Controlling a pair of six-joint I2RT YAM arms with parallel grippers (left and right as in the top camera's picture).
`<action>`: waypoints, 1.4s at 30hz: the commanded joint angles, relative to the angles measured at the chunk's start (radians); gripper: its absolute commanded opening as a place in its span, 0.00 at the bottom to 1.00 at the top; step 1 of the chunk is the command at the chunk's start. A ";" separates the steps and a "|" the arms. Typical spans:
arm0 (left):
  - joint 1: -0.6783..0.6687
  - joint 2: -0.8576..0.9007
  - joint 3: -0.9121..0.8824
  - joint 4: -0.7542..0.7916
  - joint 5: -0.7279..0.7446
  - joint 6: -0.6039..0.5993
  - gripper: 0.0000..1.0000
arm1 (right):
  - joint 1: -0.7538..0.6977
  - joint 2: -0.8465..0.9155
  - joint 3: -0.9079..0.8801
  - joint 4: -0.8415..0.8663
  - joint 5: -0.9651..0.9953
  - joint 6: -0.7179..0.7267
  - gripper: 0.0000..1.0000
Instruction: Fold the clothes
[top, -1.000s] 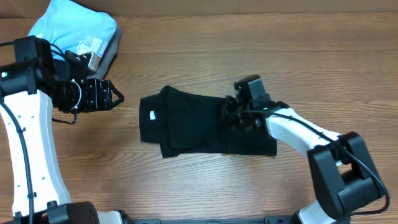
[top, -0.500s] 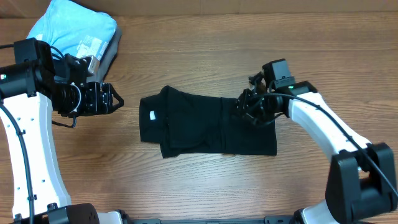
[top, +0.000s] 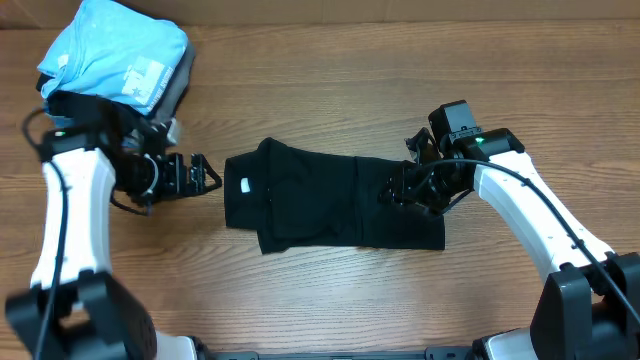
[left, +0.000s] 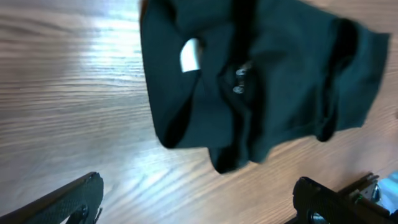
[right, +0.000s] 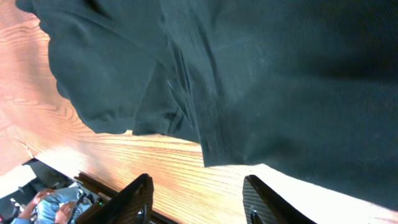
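Note:
The black short-sleeved shirt (top: 330, 205) lies partly folded in the middle of the table, its white neck tag (top: 246, 185) at the left end. It also shows in the left wrist view (left: 261, 81) and the right wrist view (right: 249, 74). My left gripper (top: 203, 176) is open and empty, just left of the collar end (left: 198, 205). My right gripper (top: 400, 190) is open and empty over the shirt's right part (right: 199, 199), with nothing between its fingers.
A light-blue folded garment (top: 115, 50) lies on a grey folded item at the back left corner. Bare wooden table (top: 330, 90) surrounds the shirt. The table's near edge shows in the right wrist view (right: 62, 174).
My left gripper has moved down. My right gripper has moved right along the shirt, from its middle to its right part. The shirt has kept its shape.

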 joint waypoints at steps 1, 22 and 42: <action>-0.007 0.085 -0.042 0.057 0.023 0.021 1.00 | 0.011 -0.024 0.027 0.003 0.008 -0.013 0.54; -0.269 0.469 -0.043 0.264 0.024 -0.022 1.00 | 0.109 -0.023 0.023 0.050 0.031 -0.016 0.56; -0.334 0.470 -0.043 0.311 0.000 -0.145 0.64 | 0.109 -0.023 0.023 0.033 0.054 -0.012 0.52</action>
